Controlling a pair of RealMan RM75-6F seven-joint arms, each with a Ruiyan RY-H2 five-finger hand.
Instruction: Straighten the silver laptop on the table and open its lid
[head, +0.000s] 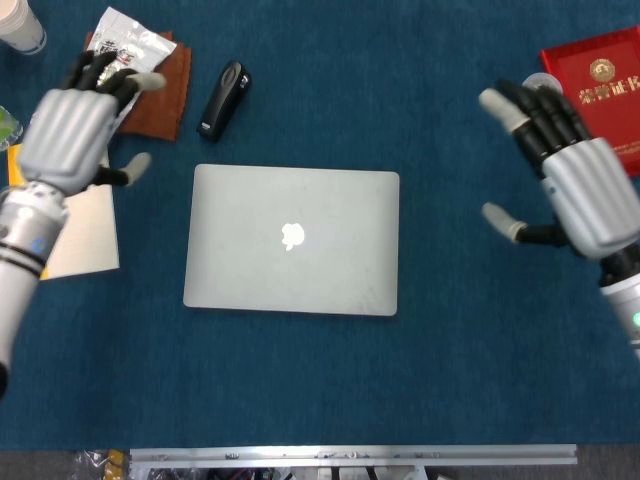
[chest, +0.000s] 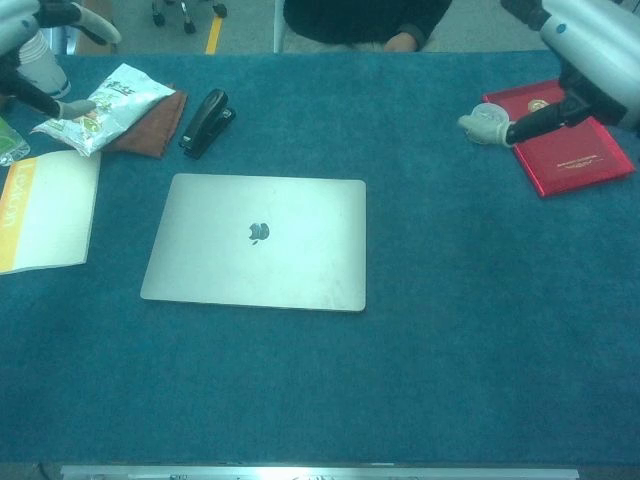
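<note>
Blue felt table (chest: 450, 350), silver laptop (head: 292, 240) lid shut, lying square mid-table. L hand (head: 72, 130) and R hand (head: 570, 185) raised either side w/ fingers spread, holding nothing. Beyond: black stapler (head: 222, 98), snack bag (chest: 105, 105), red booklet (chest: 560, 135).

Closed silver laptop (chest: 258, 243) lying flat at mid-table (chest: 450, 330), lid down, its edges square to the near edge. Towards the far left corner: black stapler (chest: 203, 122), snack bag (chest: 105, 105) on a brown cloth (chest: 152, 135), and a yellow-spined book (chest: 45, 208). Far right: red booklet (chest: 560, 140). Right hand (chest: 585, 60) raised above it, thumb extended.
</note>
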